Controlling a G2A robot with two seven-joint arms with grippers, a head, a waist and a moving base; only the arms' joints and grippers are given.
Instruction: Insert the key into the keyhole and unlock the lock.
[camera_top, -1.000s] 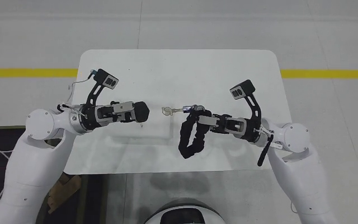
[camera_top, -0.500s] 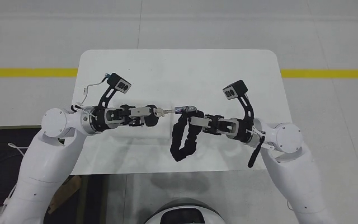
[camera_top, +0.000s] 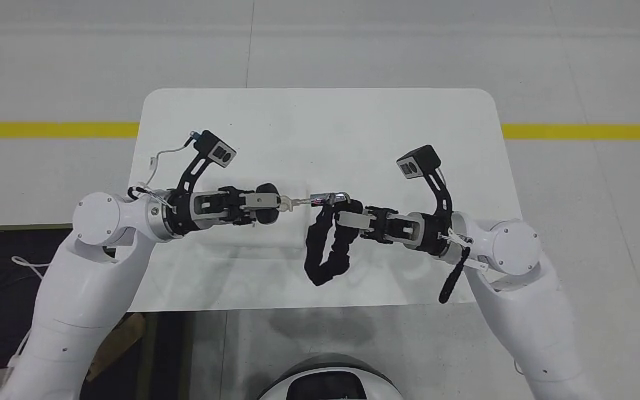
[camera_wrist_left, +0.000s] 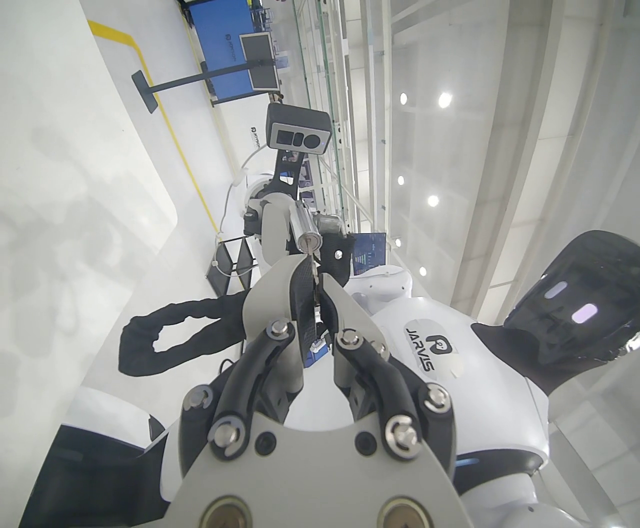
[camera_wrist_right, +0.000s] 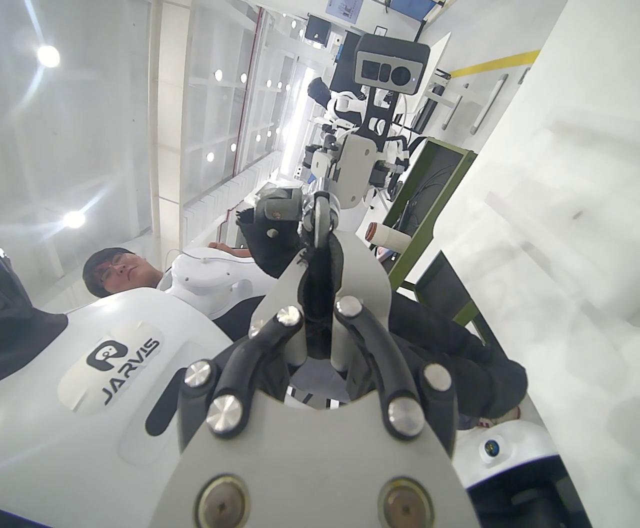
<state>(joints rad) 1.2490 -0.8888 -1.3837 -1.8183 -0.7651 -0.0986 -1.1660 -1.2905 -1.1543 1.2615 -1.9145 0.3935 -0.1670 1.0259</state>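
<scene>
Both arms meet above the table (camera_top: 400, 130), w/ the work held in the air near its middle. On one side the left claw (camera_top: 270, 200) is clamped on the key (camera_top: 291, 202), fingers (camera_wrist_left: 272, 295) pressed tight on its flat sides, blade pointing straight at the other arm. Opposite, the right claw (camera_top: 347, 212) is clamped on the lock (camera_top: 325, 197), gripping the black sleeve just behind the silver cylinder. In the left wrist view the key tip meets the keyhole (camera_wrist_left: 309, 244) in the cylinder's round face; how far it's in, can't tell. The lock's black sleeved loop (camera_top: 322, 255) hangs from the right claw toward the robot, its lower end over the near part of the table. Key, cylinder & both claws sit roughly in one line, side to side
</scene>
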